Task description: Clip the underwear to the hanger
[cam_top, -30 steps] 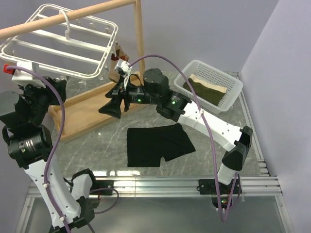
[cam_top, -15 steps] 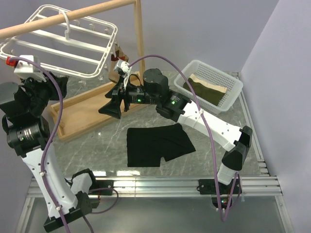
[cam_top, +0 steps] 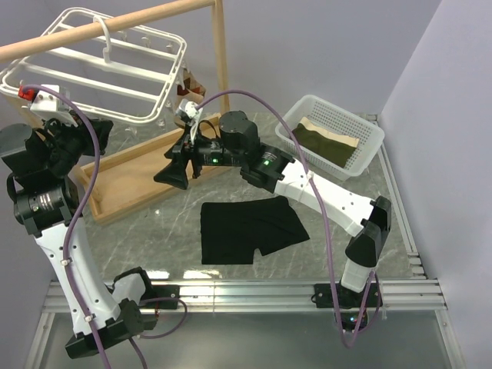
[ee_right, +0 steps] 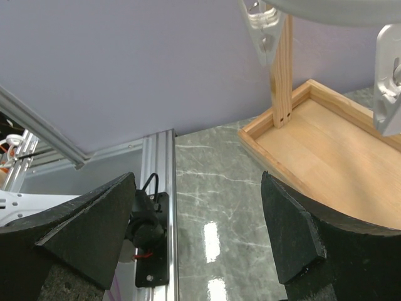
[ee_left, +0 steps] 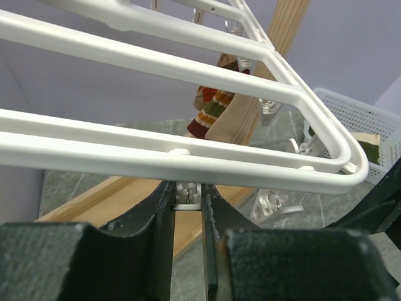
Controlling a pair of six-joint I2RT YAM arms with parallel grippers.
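Observation:
The black underwear [cam_top: 250, 227] lies flat on the marble table in front of both arms. The white hanger [cam_top: 100, 65] hangs from the wooden pole at the upper left; its bars fill the left wrist view [ee_left: 188, 66]. My left gripper [cam_top: 94, 125] is raised under the hanger's near bar, and its jaws [ee_left: 188, 188] are closed on a small white clip [ee_left: 188, 195] that dangles from that bar. My right gripper [cam_top: 173, 169] is open and empty above the wooden base, far left of the underwear; in its own view [ee_right: 199, 182] table, metal rail and a black mount show between the fingers.
A white mesh basket [cam_top: 334, 138] with an olive-and-tan cloth [cam_top: 327, 138] stands at the back right. The wooden stand's tray base [cam_top: 123, 184] lies under the hanger. A small brown striped garment [ee_left: 213, 113] hangs at the hanger's far corner. Other clips [ee_right: 263, 25] dangle nearby.
My left arm has dipped slightly and swung right, bringing its gripper under the hanger's near bar. My right arm has shifted slightly left. The underwear has not moved.

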